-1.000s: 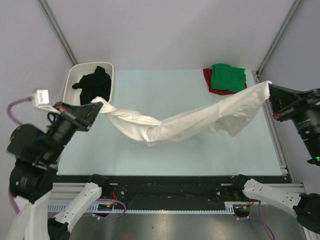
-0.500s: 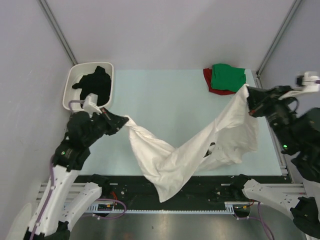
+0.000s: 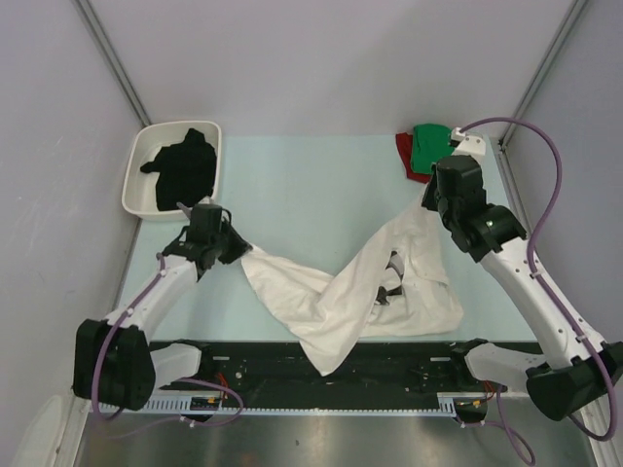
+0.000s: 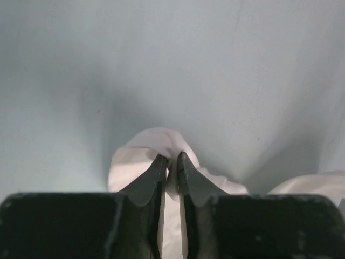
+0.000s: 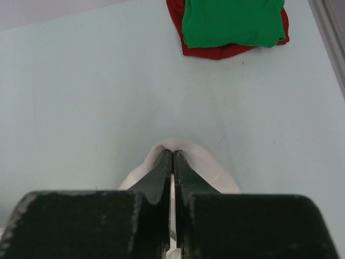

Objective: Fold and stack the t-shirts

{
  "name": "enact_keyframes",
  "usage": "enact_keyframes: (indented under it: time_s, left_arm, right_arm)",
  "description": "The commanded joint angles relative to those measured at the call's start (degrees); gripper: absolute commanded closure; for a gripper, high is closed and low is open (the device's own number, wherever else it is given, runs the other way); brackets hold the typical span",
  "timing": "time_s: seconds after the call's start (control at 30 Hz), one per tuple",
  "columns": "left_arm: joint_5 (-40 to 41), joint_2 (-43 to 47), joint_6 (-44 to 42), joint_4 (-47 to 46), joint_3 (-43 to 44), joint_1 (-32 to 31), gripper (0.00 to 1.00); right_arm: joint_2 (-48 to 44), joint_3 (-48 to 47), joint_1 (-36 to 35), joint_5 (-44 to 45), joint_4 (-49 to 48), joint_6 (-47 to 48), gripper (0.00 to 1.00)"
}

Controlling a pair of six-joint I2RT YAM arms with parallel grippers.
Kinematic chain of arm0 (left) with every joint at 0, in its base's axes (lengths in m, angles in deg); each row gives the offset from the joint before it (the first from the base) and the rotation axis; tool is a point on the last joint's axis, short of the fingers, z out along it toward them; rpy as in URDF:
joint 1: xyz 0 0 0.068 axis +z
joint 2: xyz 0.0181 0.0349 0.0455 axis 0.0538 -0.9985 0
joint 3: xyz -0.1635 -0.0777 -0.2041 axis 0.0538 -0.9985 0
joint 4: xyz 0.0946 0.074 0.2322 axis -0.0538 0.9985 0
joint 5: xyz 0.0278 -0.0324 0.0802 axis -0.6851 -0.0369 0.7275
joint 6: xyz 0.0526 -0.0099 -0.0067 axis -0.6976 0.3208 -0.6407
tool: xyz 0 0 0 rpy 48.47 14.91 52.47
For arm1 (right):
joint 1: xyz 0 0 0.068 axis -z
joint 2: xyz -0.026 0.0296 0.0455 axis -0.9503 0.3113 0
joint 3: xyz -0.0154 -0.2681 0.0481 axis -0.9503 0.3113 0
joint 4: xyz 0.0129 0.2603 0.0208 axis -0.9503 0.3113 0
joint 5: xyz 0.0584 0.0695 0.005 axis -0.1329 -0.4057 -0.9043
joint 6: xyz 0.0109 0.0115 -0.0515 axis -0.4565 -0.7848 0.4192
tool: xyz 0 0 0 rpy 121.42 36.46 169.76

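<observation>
Large white cloth t-shirt (image 3: 341, 302), pinched by left hand (image 4: 171, 159) and right hand (image 5: 172, 155), had sagged onto the worktop (image 3: 311, 185) for flattening.

My left pincer (image 4: 171, 159) ends in two dark, tapered fingers (image 4: 145, 183) set in a broad black block, and my right pincer (image 5: 172, 156) is built just the same. My left arm (image 3: 161, 297) and right arm (image 3: 531, 282) wear smooth white shells on the long links, with chunky black housings at the joints. At the near edge of the bench (image 3: 302, 175) my bases are black drums. A purple cable (image 3: 562, 185) loops from a small white box (image 3: 470, 142) on my right wrist, above the bench's right edge; a thinner purple lead (image 3: 93, 365) runs along my left arm.
</observation>
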Motion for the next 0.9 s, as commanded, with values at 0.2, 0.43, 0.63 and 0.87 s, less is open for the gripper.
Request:
enact_keyframes:
  time_s: [0.2, 0.43, 0.63, 0.87]
  left_arm:
    - [14.4, 11.3, -4.1, 2.4, 4.2, -12.2, 0.0]
    - [14.7, 26.0, -10.9, 9.9, 0.4, -32.6, 0.0]
    - [16.1, 23.9, -13.6, 9.5, -3.0, -50.5, 0.0]
    - [27.1, 9.4, -23.3, 17.4, 8.7, -63.9, 0.0]
  right_arm:
    - [3.2, 1.3, 4.8, -3.4, -8.5, -2.2, 1.0]
    - [1.8, 3.7, 4.4, -6.6, -6.9, -2.2, 1.0]
    - [-0.4, 4.6, 4.2, -8.7, -4.3, -1.8, 1.0]
    - [-2.6, 5.6, 2.2, -8.5, -1.4, -1.1, 1.0]
